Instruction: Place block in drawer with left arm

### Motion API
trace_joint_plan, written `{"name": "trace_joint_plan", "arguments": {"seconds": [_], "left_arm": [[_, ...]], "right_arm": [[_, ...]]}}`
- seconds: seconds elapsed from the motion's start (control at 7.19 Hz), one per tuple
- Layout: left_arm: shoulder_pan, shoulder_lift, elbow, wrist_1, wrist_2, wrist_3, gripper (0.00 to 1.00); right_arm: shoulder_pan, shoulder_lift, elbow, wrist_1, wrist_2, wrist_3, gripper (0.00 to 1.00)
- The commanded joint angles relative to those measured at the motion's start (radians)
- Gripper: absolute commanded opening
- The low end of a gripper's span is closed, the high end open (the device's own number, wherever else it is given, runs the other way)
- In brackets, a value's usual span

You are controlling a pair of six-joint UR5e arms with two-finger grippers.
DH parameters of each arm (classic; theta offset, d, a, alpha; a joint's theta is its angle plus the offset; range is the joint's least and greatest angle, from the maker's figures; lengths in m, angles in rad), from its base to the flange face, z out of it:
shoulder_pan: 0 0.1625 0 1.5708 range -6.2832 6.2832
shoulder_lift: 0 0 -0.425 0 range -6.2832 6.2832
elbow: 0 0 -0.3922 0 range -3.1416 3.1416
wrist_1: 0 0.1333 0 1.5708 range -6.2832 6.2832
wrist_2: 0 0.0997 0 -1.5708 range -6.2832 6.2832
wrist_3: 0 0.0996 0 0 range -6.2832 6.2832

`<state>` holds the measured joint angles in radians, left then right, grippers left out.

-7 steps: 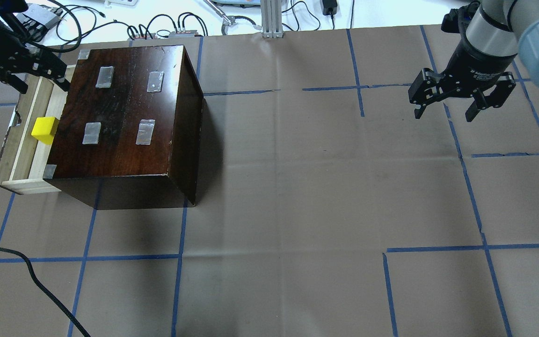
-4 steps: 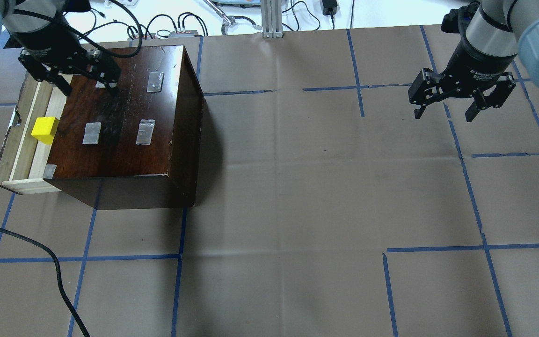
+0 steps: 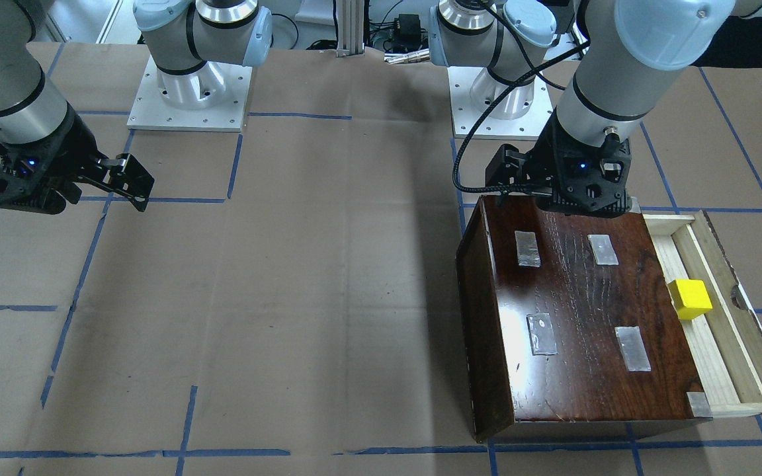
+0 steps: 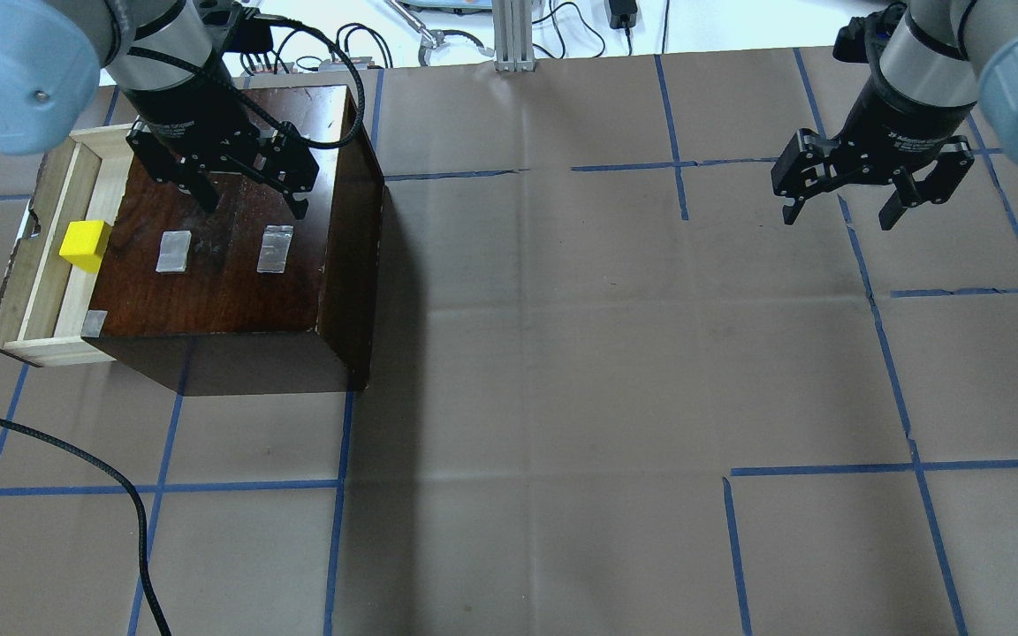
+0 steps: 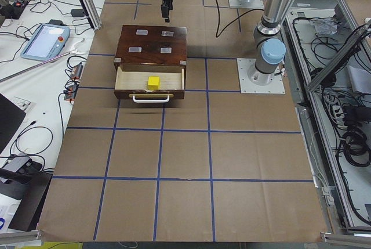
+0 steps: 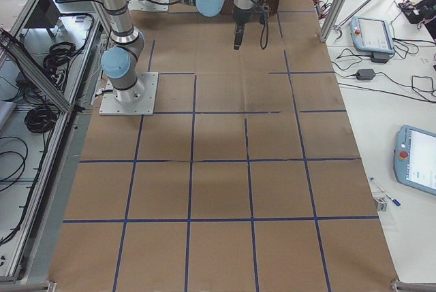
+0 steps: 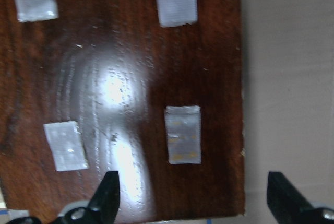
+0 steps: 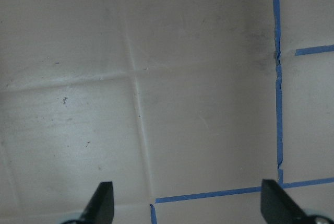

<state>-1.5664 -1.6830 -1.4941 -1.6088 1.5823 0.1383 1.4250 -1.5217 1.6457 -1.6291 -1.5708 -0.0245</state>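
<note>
Likely light and rigid, the block [image 4: 85, 245] suits a pinch across opposite faces; the left gripper [image 4: 254, 205] hangs wide open

The left arm [image 4: 164, 53] and right arm [image 4: 924, 62] are silver-grey tubes with pale blue joint caps [image 4: 5, 71]. The left claw [image 4: 253, 201] and right claw [image 4: 839, 216] are black and two-fingered. A black braided cable [image 3: 458, 165] hangs loose off the left arm. The square metal base plates [image 3: 189, 99] are dotted with screws.

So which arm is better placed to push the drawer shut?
Left. The left pincer hangs open over the box, beside the open drawer holding the block; the right pincer is far across the table.
</note>
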Motion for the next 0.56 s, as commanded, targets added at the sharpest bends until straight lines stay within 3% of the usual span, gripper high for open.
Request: {"name": "trace_joint_plan", "arguments": {"seconds": [0.0,0.42], "left_arm": [[-0.001,0.002,-0.012,0.007,0.001,0.003,0.99],[0.012,-0.001,-0.011,0.026,0.004,0.006,0.99]], "right_arm": [[0.000,0.000,0.000,0.000,0.000,0.000,1.00],[0.000,0.000,0.000,0.000,0.000,0.000,1.00]]}}
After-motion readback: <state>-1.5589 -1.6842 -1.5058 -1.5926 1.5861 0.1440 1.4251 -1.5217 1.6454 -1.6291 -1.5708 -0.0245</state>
